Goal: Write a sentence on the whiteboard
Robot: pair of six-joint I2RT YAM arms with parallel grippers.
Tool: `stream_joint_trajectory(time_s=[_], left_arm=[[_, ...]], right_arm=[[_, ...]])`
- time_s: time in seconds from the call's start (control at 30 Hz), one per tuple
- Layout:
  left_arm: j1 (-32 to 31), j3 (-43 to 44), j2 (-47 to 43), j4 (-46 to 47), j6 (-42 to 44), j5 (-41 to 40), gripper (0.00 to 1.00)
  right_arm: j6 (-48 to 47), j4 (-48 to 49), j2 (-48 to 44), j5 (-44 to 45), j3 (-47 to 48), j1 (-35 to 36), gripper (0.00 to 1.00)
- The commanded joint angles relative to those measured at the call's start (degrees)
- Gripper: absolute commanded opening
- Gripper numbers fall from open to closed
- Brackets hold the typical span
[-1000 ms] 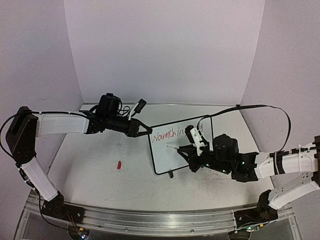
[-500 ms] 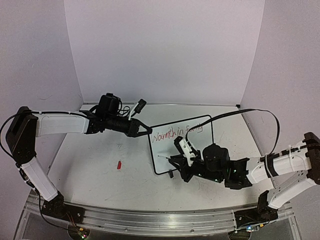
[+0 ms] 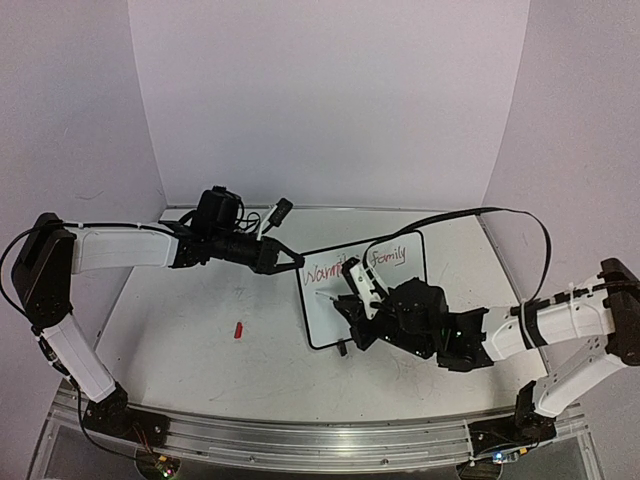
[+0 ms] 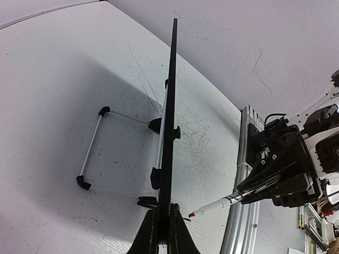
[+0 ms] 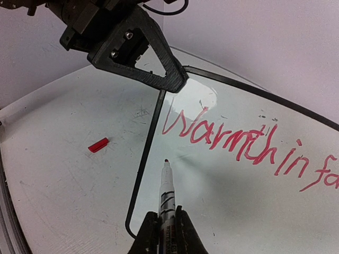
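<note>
The whiteboard (image 3: 335, 322) stands tilted on the table, and the left wrist view shows it edge-on (image 4: 171, 95). My left gripper (image 3: 293, 262) (image 4: 168, 212) is shut on its upper left edge. The sentence (image 3: 352, 266) (image 5: 228, 138) runs in red along the top and reads "Warmth in family". My right gripper (image 3: 356, 300) (image 5: 165, 216) is shut on a white marker (image 5: 167, 182) (image 4: 220, 204). Its red tip points at the blank face just below the "W", near the left frame. In the left wrist view the tip hangs a little off the face.
A red marker cap (image 3: 238, 329) (image 5: 98, 145) lies on the table left of the board. The board's wire stand (image 4: 91, 153) rests behind it. White walls close in the back and sides. A metal rail (image 3: 300, 440) runs along the near edge.
My right arm has swung left across the board, carrying the marker tip to below the "W" and uncovering the word "family". The left arm and the board have not moved.
</note>
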Motion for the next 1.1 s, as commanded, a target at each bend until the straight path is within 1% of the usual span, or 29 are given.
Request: stream_joint_trajectory(time_s=[0.0, 0.43, 0.7, 1.07], left_arm=[[-0.1, 0.7, -1.4, 0.2, 1.2, 0.7, 0.00], [-0.1, 0.7, -1.5, 0.2, 1.3, 0.7, 0.00], [-0.1, 0.7, -1.5, 0.2, 1.3, 0.7, 0.00], [-0.1, 0.7, -1.6, 0.2, 1.4, 0.6, 0.00]], right_arm=[[-1.1, 0.1, 1.6, 1.1, 3.3, 0.3, 0.00], [-0.7, -0.2, 3.7, 0.7, 4.2, 0.3, 0.00], [-0.4, -0.9, 5.0, 2.4, 4.9, 0.3, 0.00], [1.6, -2.3, 5.6, 2.8, 4.0, 0.3, 0.00]])
